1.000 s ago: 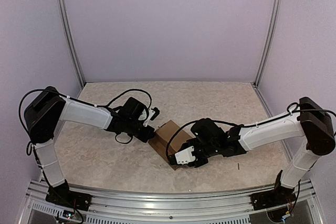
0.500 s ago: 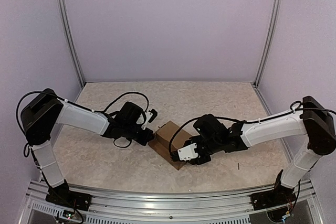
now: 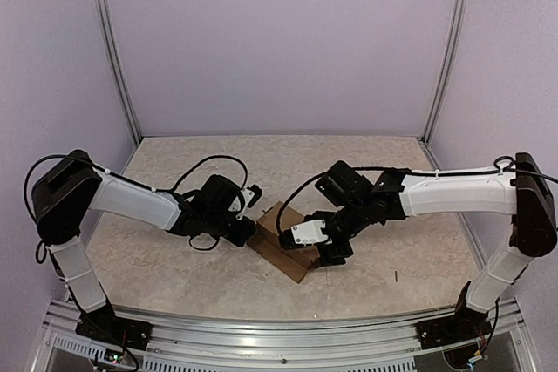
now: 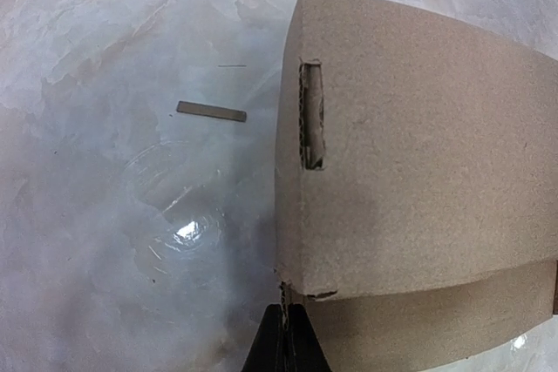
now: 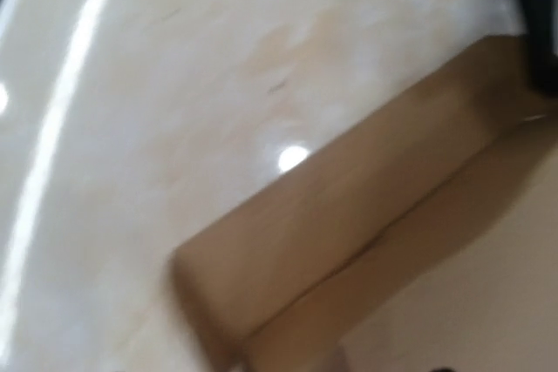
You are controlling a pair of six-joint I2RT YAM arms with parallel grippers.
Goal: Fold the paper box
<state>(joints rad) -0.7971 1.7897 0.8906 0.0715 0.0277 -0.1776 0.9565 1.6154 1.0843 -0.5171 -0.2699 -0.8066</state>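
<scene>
Where the marbled tabletop meets its near rail, a tiny dark speck lies off to the right. Just beyond, near the middle, the paper box sits on the tabletop as a brown, partly folded shape, one corner toward the rail. The right claw hangs over the box's right side; its wrist view is blurred, but the claw is spread, not gripping. The left claw is pressed together, its tip against the box's left edge, at a seam between two panels in its wrist view. A narrow slot is cut along the box's fold, and a thin cardboard strip lies on the tabletop apart from it. Plain lilac walls stand behind.
</scene>
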